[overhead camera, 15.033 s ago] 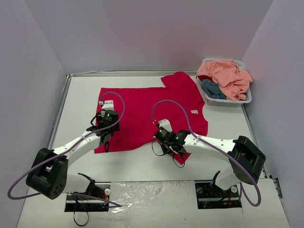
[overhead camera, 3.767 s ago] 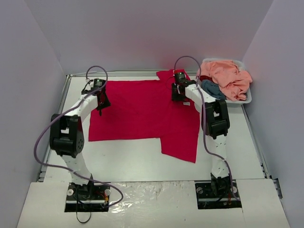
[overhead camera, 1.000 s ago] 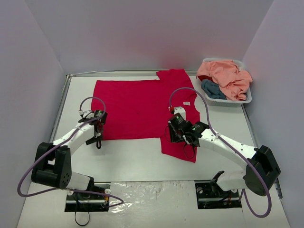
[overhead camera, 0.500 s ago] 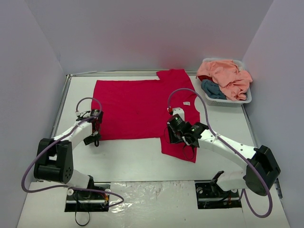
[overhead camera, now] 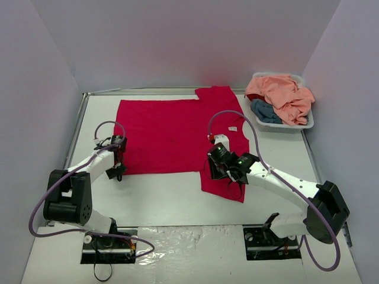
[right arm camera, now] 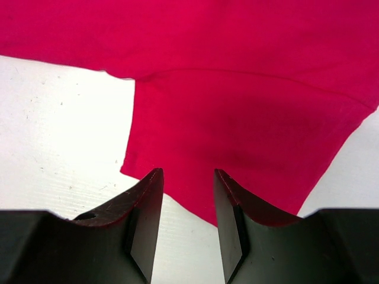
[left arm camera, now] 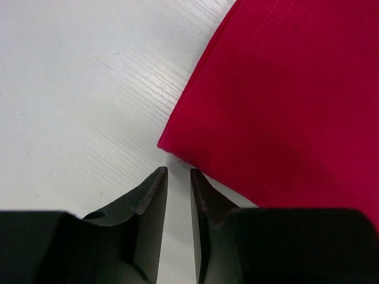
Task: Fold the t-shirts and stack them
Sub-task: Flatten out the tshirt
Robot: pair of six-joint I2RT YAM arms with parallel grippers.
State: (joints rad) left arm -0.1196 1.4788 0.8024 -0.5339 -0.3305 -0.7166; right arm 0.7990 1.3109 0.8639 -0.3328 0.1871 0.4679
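Note:
The crimson-red t-shirt (overhead camera: pixel 172 136) lies spread flat on the table, with its white neck label (overhead camera: pixel 233 128) to the right. My left gripper (overhead camera: pixel 116 173) is at the shirt's near left corner (left arm camera: pixel 169 142). Its jaws are narrowly open and empty over bare table, just short of that corner. My right gripper (overhead camera: pixel 212 170) is open and empty above the near sleeve (right arm camera: pixel 237 136), its jaws over the sleeve's near edge. A peach-pink t-shirt (overhead camera: pixel 283 94) and a teal-blue one (overhead camera: pixel 265 111) are heaped in the basket.
The white plastic basket (overhead camera: pixel 283 126) stands at the far right against the wall. Grey walls close in the table on the left, back and right. White table surface (overhead camera: pixel 166 192) shows in front of the shirt.
Over the last second my left gripper has shifted slightly left to the shirt's near left corner. My right gripper has barely moved. The shirt lies as before.

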